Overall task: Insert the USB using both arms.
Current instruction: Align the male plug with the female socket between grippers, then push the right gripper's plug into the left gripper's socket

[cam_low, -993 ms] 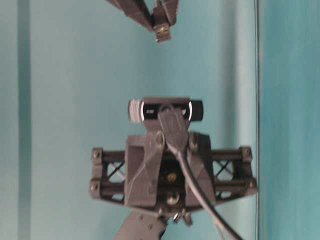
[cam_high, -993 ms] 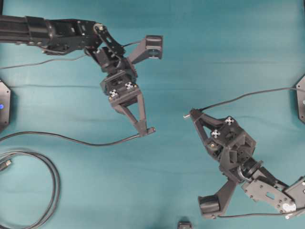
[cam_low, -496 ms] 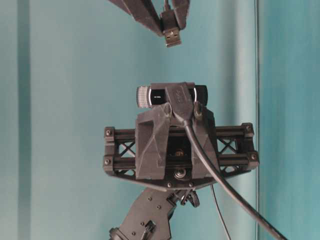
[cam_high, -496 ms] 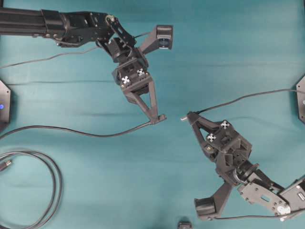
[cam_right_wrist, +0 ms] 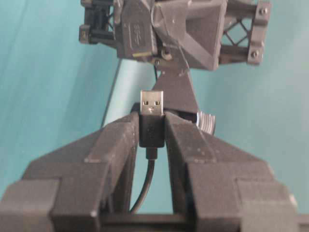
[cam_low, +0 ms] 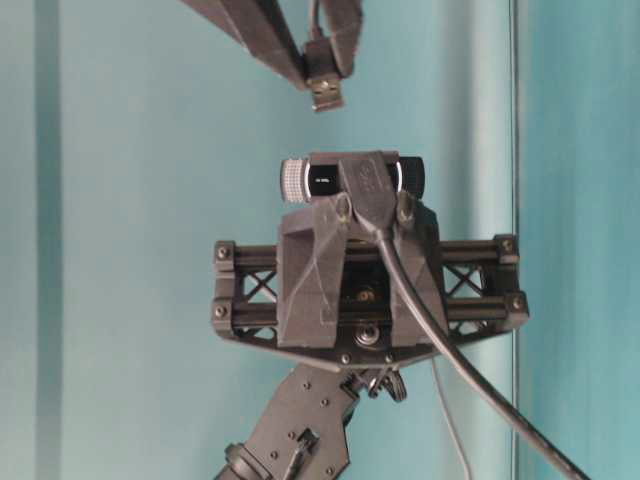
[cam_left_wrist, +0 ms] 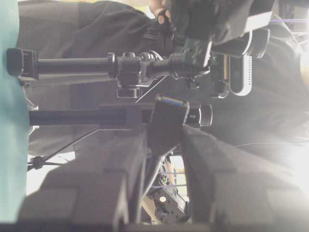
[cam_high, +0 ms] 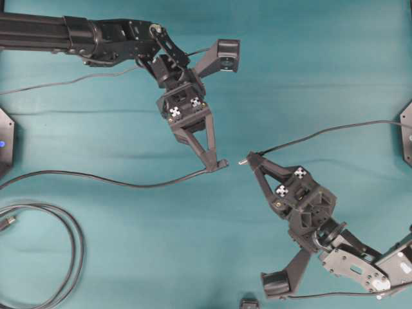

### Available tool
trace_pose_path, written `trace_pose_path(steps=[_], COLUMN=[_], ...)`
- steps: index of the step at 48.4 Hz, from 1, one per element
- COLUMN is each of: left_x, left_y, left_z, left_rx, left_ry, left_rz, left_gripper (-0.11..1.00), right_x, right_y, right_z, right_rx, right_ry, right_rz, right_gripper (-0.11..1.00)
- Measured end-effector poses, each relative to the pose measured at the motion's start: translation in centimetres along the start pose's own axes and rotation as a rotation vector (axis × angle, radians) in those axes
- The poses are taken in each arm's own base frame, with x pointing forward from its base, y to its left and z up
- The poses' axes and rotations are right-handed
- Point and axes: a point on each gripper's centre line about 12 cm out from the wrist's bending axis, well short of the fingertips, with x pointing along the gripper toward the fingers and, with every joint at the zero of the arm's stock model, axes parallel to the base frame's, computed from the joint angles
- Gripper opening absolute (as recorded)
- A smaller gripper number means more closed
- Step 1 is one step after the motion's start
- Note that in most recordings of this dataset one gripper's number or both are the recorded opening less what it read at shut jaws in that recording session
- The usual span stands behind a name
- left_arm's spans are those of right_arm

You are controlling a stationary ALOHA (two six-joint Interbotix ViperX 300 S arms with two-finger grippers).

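overhead looks straight down; table-level faces sideways, close; wrist cameras look along their fingers.

Top of frame: two dark gripper fingers point(cam_low: 300, 45) pointing down, clamped on black plug point(cam_low: 323, 82), silvery tip exposed below. Directly beneath, apart from plug: second gripper point(cam_low: 365, 185) seen end-on, holding black socket point(cam_low: 368, 190) with cable point(cam_low: 430, 320) trailing down right. Behind socket: camera point(cam_low: 300, 180) with ribbed ring. Truss-like wrist bracket point(cam_low: 245, 300) below. Teal backdrop point(cam_low: 130, 250).
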Motion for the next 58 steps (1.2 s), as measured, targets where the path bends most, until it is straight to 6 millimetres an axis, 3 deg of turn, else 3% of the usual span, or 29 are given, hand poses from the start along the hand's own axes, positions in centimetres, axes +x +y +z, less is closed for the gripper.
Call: trace_pose_path(steps=[58], left_x=[0.9], left_y=[0.3], left_z=[0.1], left_rx=[-0.021], left_ry=[0.032], left_rz=[-0.013], left_gripper=[0.23], right_x=[0.5], right_y=[0.5], right_z=[1.1], right_rx=[-0.041], right_ry=[-0.024], right_rz=[0.000], right_gripper=[0.20])
